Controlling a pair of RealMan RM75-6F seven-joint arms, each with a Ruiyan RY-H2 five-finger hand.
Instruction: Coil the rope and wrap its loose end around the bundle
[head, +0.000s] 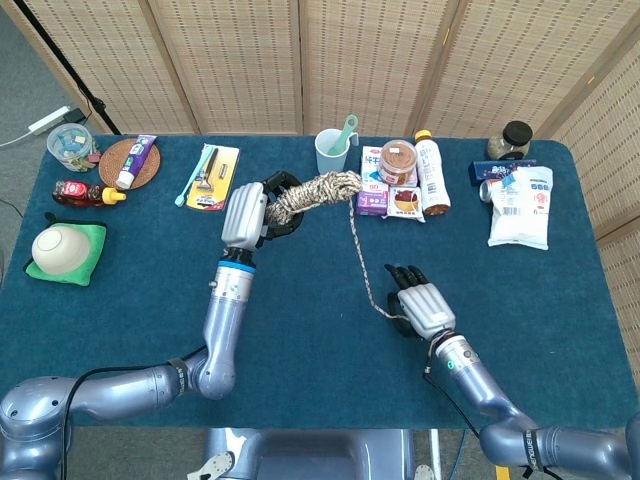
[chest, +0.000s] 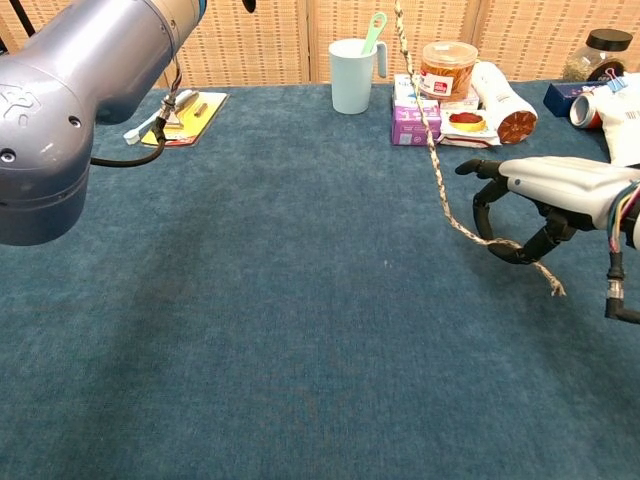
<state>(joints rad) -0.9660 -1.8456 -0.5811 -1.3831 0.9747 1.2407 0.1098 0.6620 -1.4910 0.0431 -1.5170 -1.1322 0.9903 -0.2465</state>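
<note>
A coiled bundle of speckled rope (head: 318, 190) is held up over the blue table (head: 300, 330) by my left hand (head: 250, 213), which grips one end of the bundle. From the bundle's right end a loose strand (head: 362, 255) slants down to my right hand (head: 420, 305). In the chest view the strand (chest: 430, 140) comes from the top and passes between the curled fingers (chest: 515, 250) of my right hand (chest: 545, 190), which holds it low over the table. The frayed tail (chest: 550, 285) hangs past the hand. My left forearm (chest: 90, 90) fills the chest view's top left.
Along the far edge stand a cup (head: 332, 150), a purple box (head: 374, 190), a jar (head: 398, 160), a bottle (head: 430, 175) and a white bag (head: 520, 205). A razor pack (head: 212, 175), a coaster (head: 125, 160) and a bowl on green cloth (head: 60, 250) lie at the left.
</note>
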